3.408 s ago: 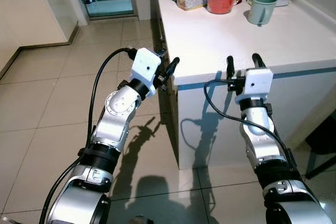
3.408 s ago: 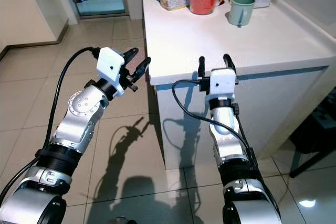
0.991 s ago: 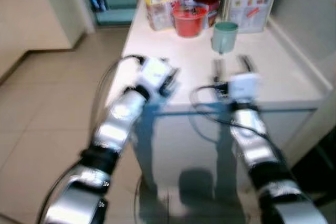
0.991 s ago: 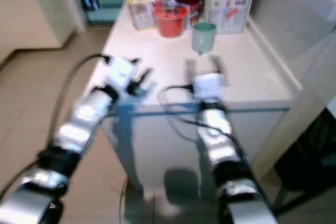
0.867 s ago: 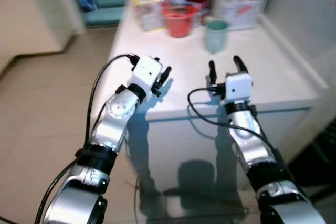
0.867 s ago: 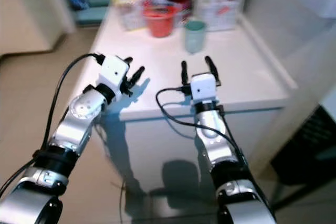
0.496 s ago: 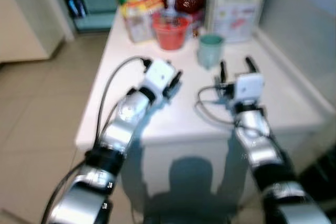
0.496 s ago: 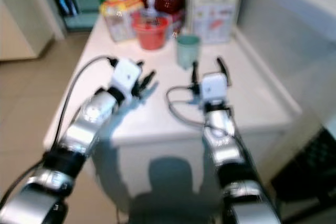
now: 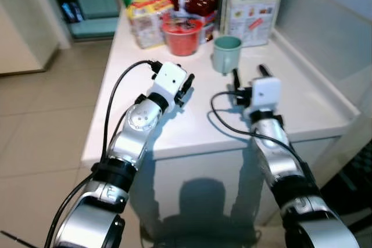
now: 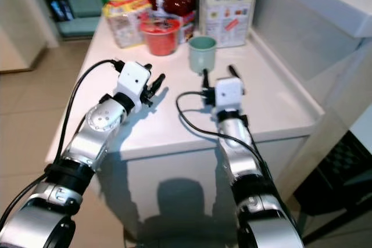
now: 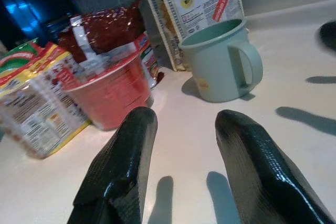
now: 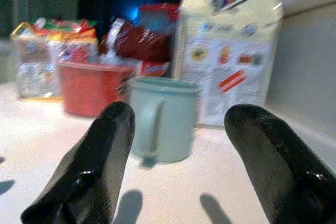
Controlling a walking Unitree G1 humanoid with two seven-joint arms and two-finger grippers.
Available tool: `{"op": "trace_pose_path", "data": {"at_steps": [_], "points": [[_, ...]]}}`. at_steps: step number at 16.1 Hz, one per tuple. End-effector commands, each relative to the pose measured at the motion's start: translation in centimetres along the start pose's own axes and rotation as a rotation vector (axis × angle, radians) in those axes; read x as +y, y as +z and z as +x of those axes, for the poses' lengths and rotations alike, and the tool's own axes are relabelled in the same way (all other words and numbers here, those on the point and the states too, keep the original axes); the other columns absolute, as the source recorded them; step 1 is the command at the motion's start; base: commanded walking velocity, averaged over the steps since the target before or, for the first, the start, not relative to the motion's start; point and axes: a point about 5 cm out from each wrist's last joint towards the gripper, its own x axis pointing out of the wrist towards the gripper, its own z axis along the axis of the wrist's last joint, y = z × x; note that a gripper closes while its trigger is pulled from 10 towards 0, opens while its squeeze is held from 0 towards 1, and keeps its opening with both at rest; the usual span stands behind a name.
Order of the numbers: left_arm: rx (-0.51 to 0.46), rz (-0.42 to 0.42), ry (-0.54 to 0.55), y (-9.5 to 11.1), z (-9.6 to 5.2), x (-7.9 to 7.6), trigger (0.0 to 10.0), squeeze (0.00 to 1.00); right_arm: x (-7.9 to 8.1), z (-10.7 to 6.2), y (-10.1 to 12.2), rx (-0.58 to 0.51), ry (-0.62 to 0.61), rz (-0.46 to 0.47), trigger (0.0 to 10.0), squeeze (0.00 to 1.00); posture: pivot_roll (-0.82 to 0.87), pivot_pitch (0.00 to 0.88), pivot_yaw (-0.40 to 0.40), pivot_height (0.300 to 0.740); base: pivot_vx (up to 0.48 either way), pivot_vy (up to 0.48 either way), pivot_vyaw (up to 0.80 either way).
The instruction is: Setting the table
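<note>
Both hands hover empty and open over the counter: right hand just short of the mug, left hand beside. Nothing set yet.

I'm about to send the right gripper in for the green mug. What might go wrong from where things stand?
1. The mug stands close to the red bowl and the tall carton; a wide approach by the open right gripper may knock them.
2. Its handle faces the gripper, so the fingers could push the mug away instead of closing round it.
</note>
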Motion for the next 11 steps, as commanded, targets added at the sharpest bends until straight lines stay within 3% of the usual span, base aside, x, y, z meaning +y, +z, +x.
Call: {"op": "trace_pose_path", "data": {"at_steps": [1, 6, 11], "points": [[0.001, 0.002, 0.004, 0.2, 0.0, 0.2, 10.0, 0.0, -0.3, 0.5, -0.1, 0.037, -0.013, 0.019, 10.0, 0.0, 0.03, 0.026, 0.077, 0.74, 0.0, 0.0, 0.0], [-0.002, 0.009, 0.004, 0.4, -0.2, 0.3, 10.0, 0.0, -0.2, 2.0, -0.8, 0.183, -0.022, 0.125, 10.0, 0.0, 0.05, 0.031, 0.069, 0.74, 0.0, 0.0, 0.0], [-0.025, 0.02, -0.005, 1.2, -0.3, 0.1, 10.0, 0.0, -0.4, 4.6, 0.7, 0.236, 0.002, 0.151, 10.0, 0.0, 0.08, 0.031, 0.071, 0.74, 0.0, 0.0, 0.0]]}}
